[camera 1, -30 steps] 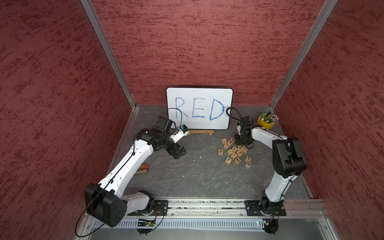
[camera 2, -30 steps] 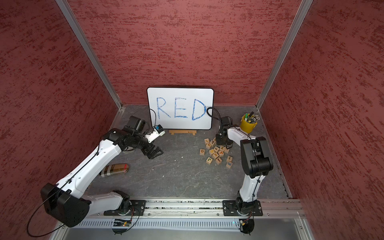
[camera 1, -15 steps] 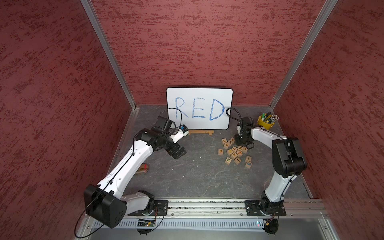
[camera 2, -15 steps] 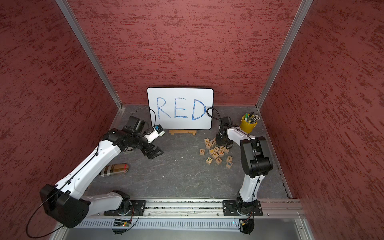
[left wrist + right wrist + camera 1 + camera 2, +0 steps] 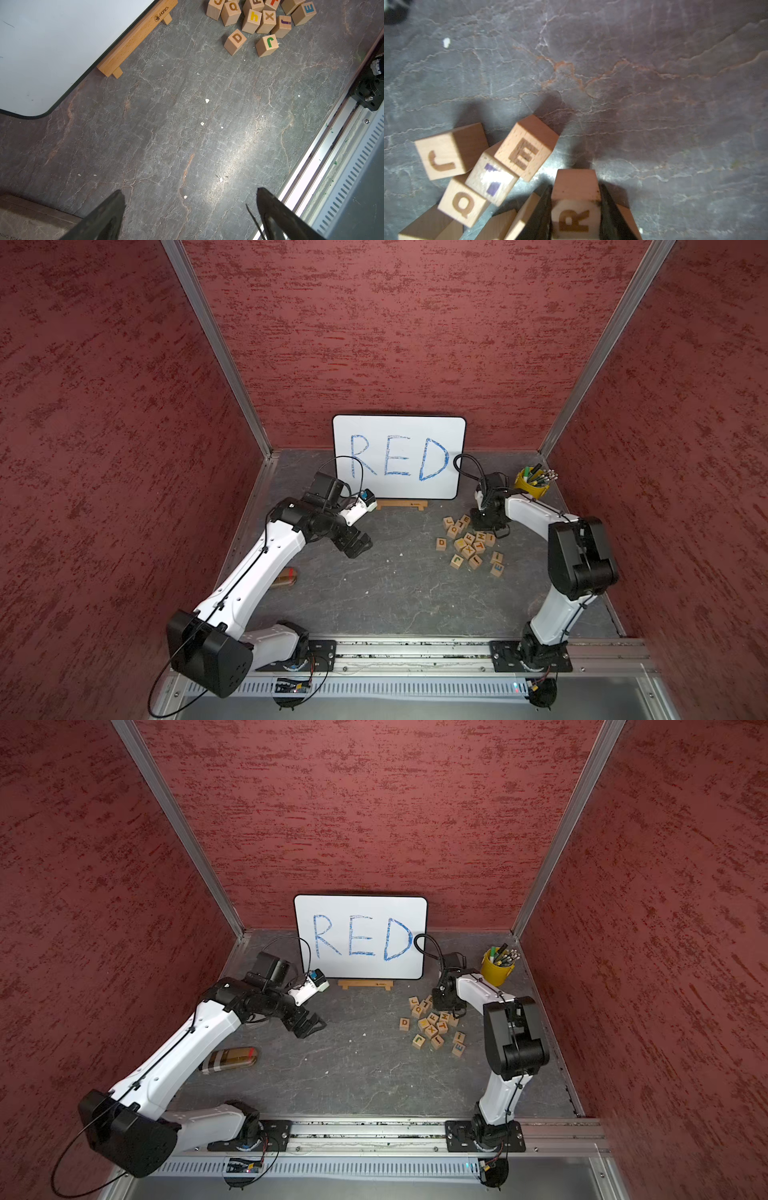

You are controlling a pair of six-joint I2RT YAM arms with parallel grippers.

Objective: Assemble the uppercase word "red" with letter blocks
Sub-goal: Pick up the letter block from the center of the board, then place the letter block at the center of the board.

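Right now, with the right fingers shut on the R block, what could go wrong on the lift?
1. Neighbouring wood blocks sit tight against the outer sides of the right fingers gripping the R block; lifting may drag or tip them.
2. The E block seems to lean on a purple-marked block close by; a bump could roll it letter-down.

Both top views look steeply down from high above the front rail (image 5: 415,649) toward the whiteboard (image 5: 399,456), sharing the whole table (image 5: 395,593); the left wrist camera views the block pile (image 5: 252,20) from mid-height, while the right wrist camera hugs the R block (image 5: 576,218).
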